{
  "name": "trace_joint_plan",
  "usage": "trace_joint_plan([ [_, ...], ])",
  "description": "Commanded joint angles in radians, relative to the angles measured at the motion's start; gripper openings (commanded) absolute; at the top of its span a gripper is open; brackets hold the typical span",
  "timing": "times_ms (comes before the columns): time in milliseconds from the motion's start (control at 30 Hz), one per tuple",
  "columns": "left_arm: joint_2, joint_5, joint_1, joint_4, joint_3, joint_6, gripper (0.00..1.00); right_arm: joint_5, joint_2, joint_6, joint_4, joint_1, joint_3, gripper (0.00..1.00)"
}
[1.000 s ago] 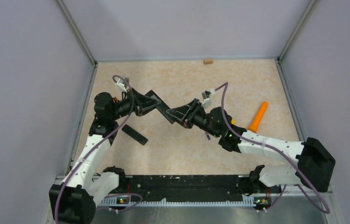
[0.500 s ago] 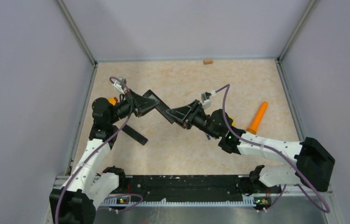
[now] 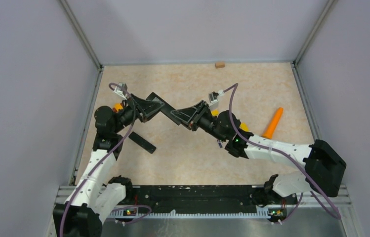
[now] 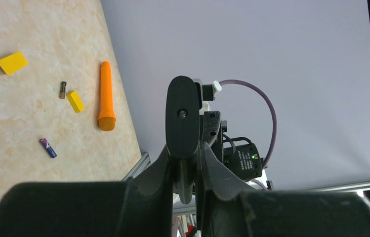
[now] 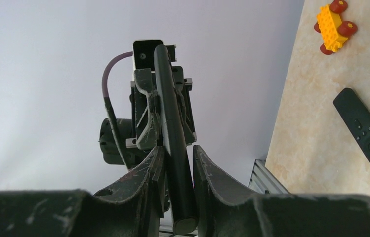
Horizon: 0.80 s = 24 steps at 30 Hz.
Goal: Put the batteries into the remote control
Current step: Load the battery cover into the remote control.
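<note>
My left tool [image 4: 186, 165] pinching a black remote [image 4: 183, 116] up in mid-air, my right tool [image 5: 177, 160] closely flanking that remote, grip I cannot tell, a battery [image 4: 48, 147] lying on the worktop [image 4: 20, 123] near an orange cone [image 4: 105, 95]

we count two batteries [image 4: 48, 147], one purple-blue and one dark, two small yellow blocks [image 4: 12, 62], one orange cone [image 4: 105, 96], one yellow toy with red wheels [image 5: 334, 22], one tan block [image 3: 219, 64], one black remote [image 5: 365, 131] with buttons, and one slim black bar [image 4: 183, 113].
</note>
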Motion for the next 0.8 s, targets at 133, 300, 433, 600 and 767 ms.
trace_joint_plan([
  [133, -0.047, 0.173, -0.041, 0.091, 0.034, 0.010, 0.00, 0.007, 0.082, -0.061, -0.065, -0.012, 0.073, 0.23],
  [300, -0.038, 0.143, -0.040, -0.024, 0.076, 0.124, 0.00, -0.082, 0.070, -0.143, -0.009, -0.038, 0.039, 0.32],
  [433, -0.012, 0.107, -0.039, -0.109, 0.108, 0.215, 0.00, -0.166, 0.023, -0.231, 0.039, -0.060, -0.010, 0.52],
  [600, 0.023, 0.117, -0.037, -0.085, 0.112, 0.230, 0.00, -0.299, -0.102, -0.316, 0.125, -0.111, -0.097, 0.72],
  [767, 0.027, 0.160, -0.037, -0.078, 0.115, 0.262, 0.00, -0.393, -0.211, -0.545, -0.076, -0.121, -0.036, 0.88],
])
